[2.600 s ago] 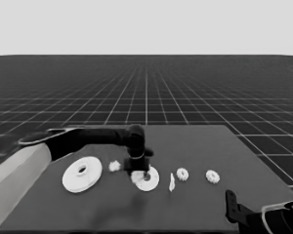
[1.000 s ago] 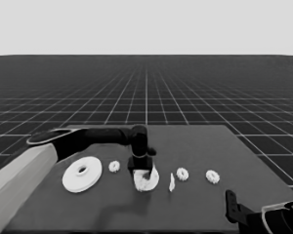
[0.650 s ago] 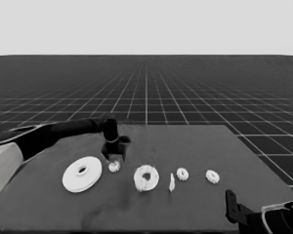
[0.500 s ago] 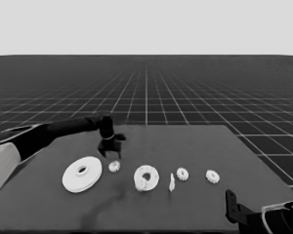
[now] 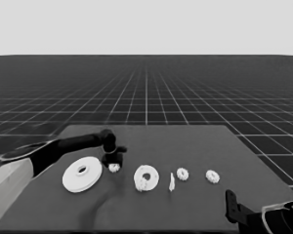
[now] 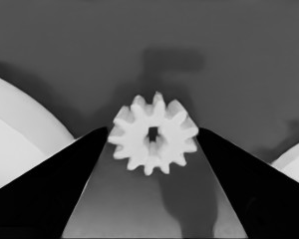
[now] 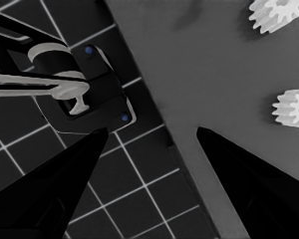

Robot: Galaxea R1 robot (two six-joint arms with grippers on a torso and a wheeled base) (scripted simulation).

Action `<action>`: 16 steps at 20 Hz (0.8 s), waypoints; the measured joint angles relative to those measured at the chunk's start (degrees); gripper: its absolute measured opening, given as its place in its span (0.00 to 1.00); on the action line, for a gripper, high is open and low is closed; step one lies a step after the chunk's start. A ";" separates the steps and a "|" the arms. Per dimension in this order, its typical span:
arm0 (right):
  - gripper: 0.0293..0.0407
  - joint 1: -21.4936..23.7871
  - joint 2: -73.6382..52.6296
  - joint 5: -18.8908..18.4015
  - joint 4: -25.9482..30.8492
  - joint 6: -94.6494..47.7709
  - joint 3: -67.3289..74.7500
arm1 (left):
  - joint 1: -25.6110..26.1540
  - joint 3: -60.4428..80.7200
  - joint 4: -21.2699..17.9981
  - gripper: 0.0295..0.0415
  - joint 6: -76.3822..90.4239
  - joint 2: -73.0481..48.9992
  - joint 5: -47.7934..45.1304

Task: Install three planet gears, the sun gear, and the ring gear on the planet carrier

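Since half a second ago the left gripper (image 5: 113, 161) has been dropping lower over a small white toothed planet gear (image 5: 114, 167), which is lying flat on the dark table (image 5: 195, 146) just where it lay before; in the left wrist view this gear (image 6: 153, 132) is sitting between the two black fingers (image 6: 65, 174), which are standing spread on either side of it, their tips right at its teeth, though whether they are touching it is not clear. No writing or label is showing on any part. Going from left to right in the head view, the large white flat round ring gear (image 5: 81, 173) is lying just beside the gripper, with open table between it and the left edge; next the gear under the gripper; then the mid-sized white round planet carrier (image 5: 146, 178), which is carrying a small toothed gear (image 5: 144, 185) at its near rim; then a thin white piece (image 5: 172, 182) standing upright; then two more small white toothed gears (image 5: 182, 174) (image 5: 212, 176), well apart from each other. Beyond them the right end of the table is lying bare, as is its far half. The right gripper (image 7: 149, 139) is waiting at the near right corner, its fingers spread over the table's edge and holding nothing.
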 joint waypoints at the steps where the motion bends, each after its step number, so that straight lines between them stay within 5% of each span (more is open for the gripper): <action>1: 0.81 0.00 0.00 0.00 0.00 0.00 0.00 | 0.14 -0.23 0.11 0.75 0.10 0.09 -0.14; 4: 0.81 0.00 0.00 0.00 0.00 0.00 0.00 | 0.27 -0.48 0.22 0.75 0.21 0.19 -0.30; 6: 0.81 0.00 0.00 0.00 0.00 0.00 0.00 | 0.26 -0.55 0.26 0.18 0.23 0.11 -0.29; 14: 0.81 0.00 0.00 0.00 0.00 0.00 0.00 | 0.26 -0.55 0.26 0.14 0.24 0.14 -0.29; 16: 0.81 0.00 0.00 0.00 0.00 0.00 0.00 | -6.04 6.81 -4.41 0.14 -3.15 -2.76 4.49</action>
